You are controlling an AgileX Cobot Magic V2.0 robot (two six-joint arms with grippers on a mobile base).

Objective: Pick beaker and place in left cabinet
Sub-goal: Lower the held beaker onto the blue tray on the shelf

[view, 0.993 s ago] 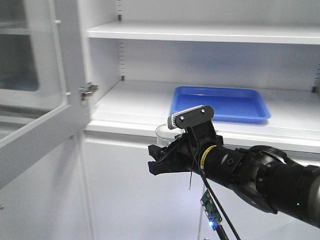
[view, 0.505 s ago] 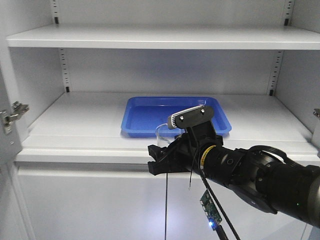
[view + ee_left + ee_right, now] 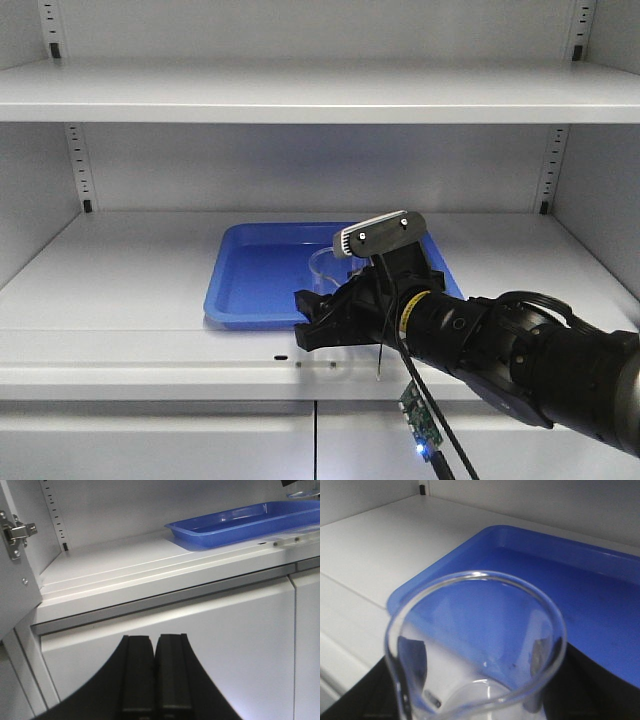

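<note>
Transport step: right hand (image 3: 312,322) was clamped on beaker (image 3: 470,640), held at tray's (image 3: 250,290) near edge, not yet set in cabinet (image 3: 110,290). Next: advance over tray, lower, release. Left hand (image 3: 155,672) was pinched closed, empty.

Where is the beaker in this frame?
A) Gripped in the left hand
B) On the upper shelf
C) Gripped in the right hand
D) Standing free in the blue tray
C: the right wrist view shows the beaker between that hand's dark fingers, and the front view has it at the right hand by the blue tray; the left hand is shut on nothing.
</note>
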